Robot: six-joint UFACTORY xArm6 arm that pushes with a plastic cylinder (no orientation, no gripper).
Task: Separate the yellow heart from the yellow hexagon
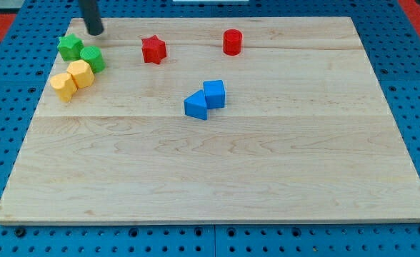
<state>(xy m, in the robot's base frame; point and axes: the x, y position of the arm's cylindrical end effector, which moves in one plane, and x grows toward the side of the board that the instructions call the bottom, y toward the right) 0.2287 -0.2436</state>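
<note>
Tip: my tip (pixel 95 31) is the blunt end of a smooth dark rod, resting near the board's top-left corner – just above the green blocks, touching none; a bare rod, nothing that opens or closes.
Yellow hexagon: yellow hexagon (pixel 81 73), matte and faceted, pressed against the yellow heart and the green cylinder.
Yellow heart: yellow heart (pixel 63 86), rounded lobes, at the hexagon's lower left – touching it, near the board's left edge.
Greens: green star (pixel 70 47) beside ribbed green cylinder (pixel 93 58).
Reds: red star (pixel 153 49); red cylinder (pixel 232 42), well apart.
Blues: blue cube (pixel 214 93) touching blue wedge-like block (pixel 196 106), mid-board.
Board: pale wooden board (pixel 217 178), visible grain, on perforated blue table (pixel 10 235).
</note>
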